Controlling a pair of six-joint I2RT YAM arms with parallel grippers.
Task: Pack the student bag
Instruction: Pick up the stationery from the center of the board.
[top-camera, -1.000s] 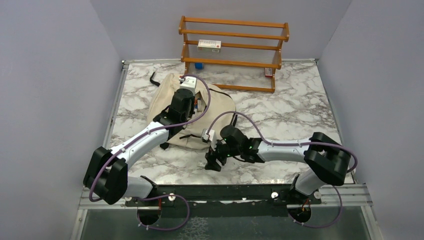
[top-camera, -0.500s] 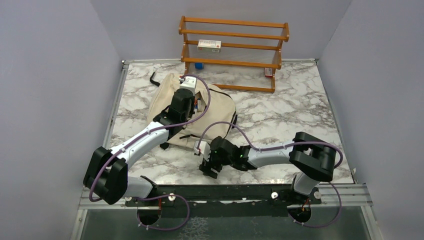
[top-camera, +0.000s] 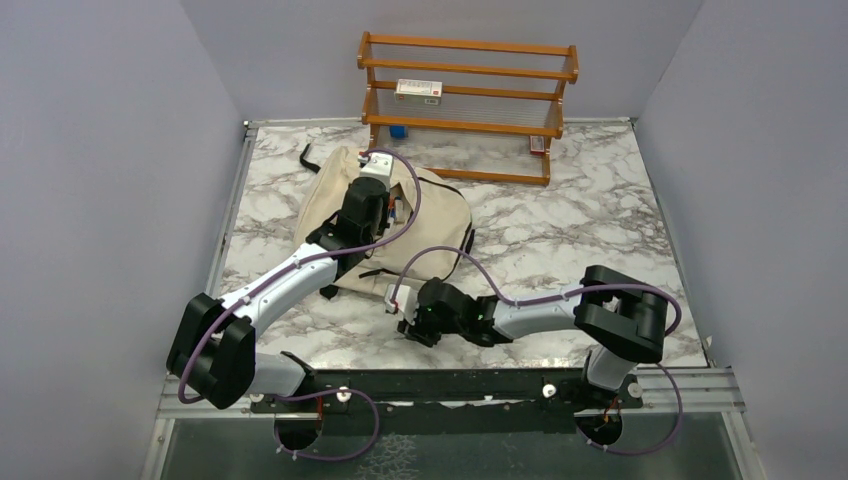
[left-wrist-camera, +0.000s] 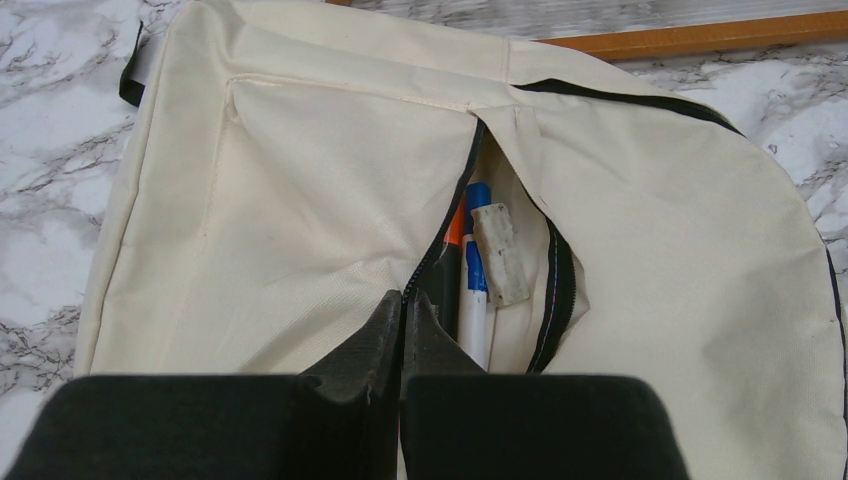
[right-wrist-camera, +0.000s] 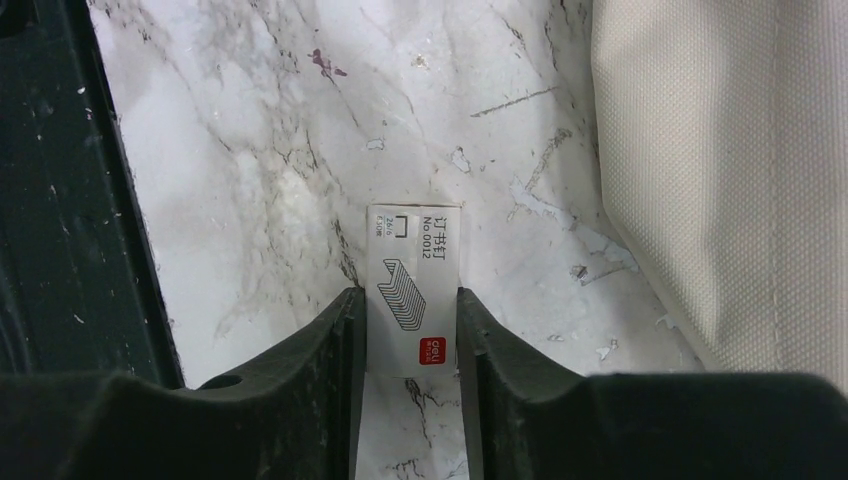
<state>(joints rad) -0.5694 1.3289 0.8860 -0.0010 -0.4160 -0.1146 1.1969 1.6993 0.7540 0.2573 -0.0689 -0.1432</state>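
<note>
Box (right-wrist-camera: 412, 250) clamped, bag (top-camera: 430, 215) pocket pinched

Top: the bag lies left of centre on the table (top-camera: 560, 230); the left gripper (top-camera: 388, 208) sits on it, the right gripper (top-camera: 412, 325) hangs low at bottom centre. Left wrist: jaws together, pinching the zip edge of the pocket (left-wrist-camera: 440, 280), pens (left-wrist-camera: 472, 290) inside. Right wrist: jaws pressed on the box's long sides, bag at the right edge. Best to lift straight up and level, then swing to the pocket mouth.
</note>
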